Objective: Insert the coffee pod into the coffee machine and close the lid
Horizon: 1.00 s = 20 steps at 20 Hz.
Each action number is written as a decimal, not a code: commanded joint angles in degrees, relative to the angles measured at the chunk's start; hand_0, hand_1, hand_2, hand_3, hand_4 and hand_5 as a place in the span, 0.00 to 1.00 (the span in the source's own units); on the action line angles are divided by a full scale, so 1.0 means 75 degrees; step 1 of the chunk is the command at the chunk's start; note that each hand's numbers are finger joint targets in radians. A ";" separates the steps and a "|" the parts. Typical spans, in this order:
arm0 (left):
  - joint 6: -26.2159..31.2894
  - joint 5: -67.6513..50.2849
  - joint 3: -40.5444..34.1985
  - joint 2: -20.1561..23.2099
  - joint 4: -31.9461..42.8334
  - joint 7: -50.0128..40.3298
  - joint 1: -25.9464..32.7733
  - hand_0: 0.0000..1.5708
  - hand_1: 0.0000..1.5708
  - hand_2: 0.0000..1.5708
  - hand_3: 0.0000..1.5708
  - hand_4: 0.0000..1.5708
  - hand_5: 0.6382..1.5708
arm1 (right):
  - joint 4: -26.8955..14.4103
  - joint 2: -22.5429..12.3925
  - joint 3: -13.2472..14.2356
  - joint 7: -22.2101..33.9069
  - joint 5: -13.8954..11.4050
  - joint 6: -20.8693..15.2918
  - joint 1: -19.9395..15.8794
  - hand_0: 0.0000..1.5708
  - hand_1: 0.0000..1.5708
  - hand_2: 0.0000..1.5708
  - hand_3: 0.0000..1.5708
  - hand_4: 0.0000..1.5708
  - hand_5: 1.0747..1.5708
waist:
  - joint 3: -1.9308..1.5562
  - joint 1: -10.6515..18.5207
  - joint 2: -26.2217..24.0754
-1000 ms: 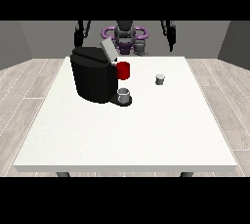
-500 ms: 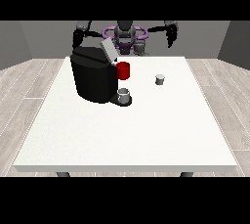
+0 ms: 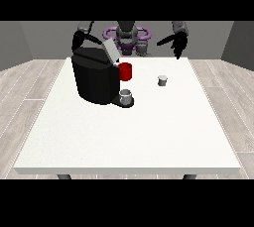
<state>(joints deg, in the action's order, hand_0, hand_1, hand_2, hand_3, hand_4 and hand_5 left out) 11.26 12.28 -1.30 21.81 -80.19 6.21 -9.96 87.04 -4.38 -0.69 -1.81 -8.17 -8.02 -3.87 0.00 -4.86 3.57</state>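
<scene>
Seen from across a large white table [image 3: 149, 137]: a black coffee machine [image 3: 95, 78] standing below and just inward of the hand at the view's left [image 3: 79, 39], which hangs above the machine's far top corner, apart from it as far as can be told; whether those fingers are spread or curled, impossible to tell against the dark body. Lid [image 3: 110, 50] tilted up and open, a pale grey flap rising from the machine's top, just beside that same hand on its inner side. Red part [image 3: 125, 71] on the machine's side facing the other hand, and a small grey cup [image 3: 127, 96] on the black base under it, nearer the camera than either hand. Coffee pod [image 3: 162, 80], small and grey, upright on the bare tabletop, below and slightly inward of the hand at the view's right [image 3: 177, 43], well apart from it and clearly clear of the machine. That hand raised over the table's far edge, fingers relaxed and hanging downward, thumb out toward the middle, nothing held. Robot torso [image 3: 127, 35] with purple rings between the two arms, behind the table.
</scene>
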 commanded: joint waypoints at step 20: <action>-0.0792 0.2501 0.0328 0.0268 0.3499 0.0549 -0.2372 0.17 0.17 0.37 0.16 0.00 1.00 | -0.0899 0.0576 -0.0603 0.0011 -0.0164 -0.0473 -0.0945 0.00 0.00 0.00 0.00 0.00 1.00 | 0.0001 -0.0339 0.1261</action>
<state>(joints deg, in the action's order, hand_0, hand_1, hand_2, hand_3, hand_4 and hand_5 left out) 9.71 27.38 -0.20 25.70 -55.81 7.92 -27.38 82.75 -1.02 -3.22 1.06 -9.64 -9.47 -12.50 0.01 -8.53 13.04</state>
